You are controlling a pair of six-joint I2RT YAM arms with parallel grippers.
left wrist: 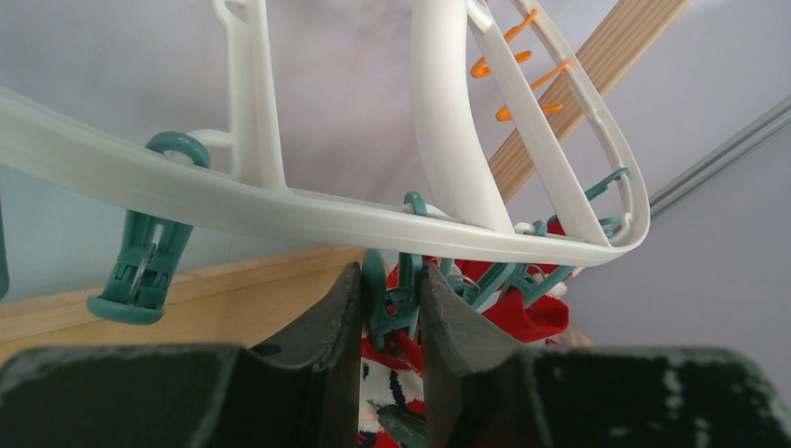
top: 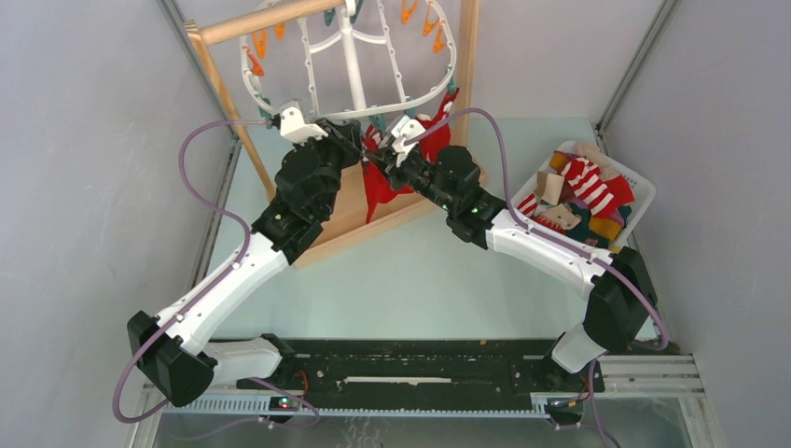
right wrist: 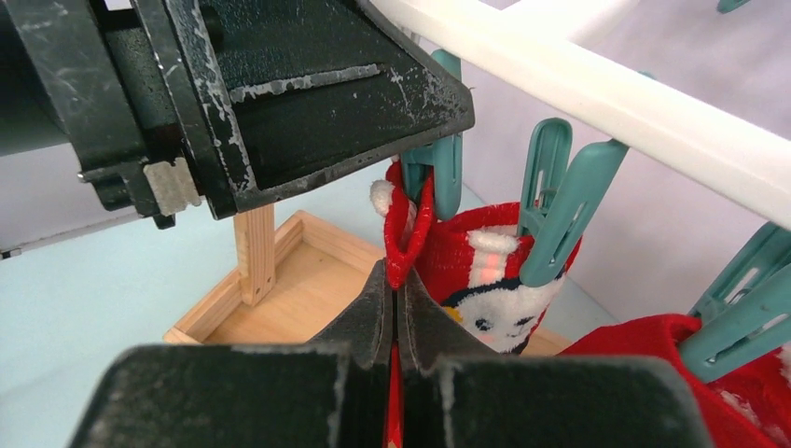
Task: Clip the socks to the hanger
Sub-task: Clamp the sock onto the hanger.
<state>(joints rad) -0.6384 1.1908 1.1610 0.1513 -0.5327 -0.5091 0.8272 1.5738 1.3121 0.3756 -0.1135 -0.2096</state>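
The left jaws squeeze a teal peg (left wrist: 396,303) that hangs from the hanger (left wrist: 280,201). I think this is to pinch the peg's mouth open. The right jaws are shut tight on a red sock (right wrist: 403,233). They hold its top edge up at that peg so the peg can bite it. I cannot tell if the peg has bitten it yet. The red sock is soft and thin, and it folds flat between the jaws. The hanger is hard, smooth white plastic, a big oval with ribs. It hangs from a wood stand (top: 270,19) so the pegs dangle free. The red sock is a face sock (right wrist: 485,271), red and fuzzy with a little face on it. It is already hung from a second peg (right wrist: 560,201). More socks (top: 588,187) wait in a white basket (top: 642,187) on the counter (top: 420,280), over on the right side, maybe so they are easy to reach.
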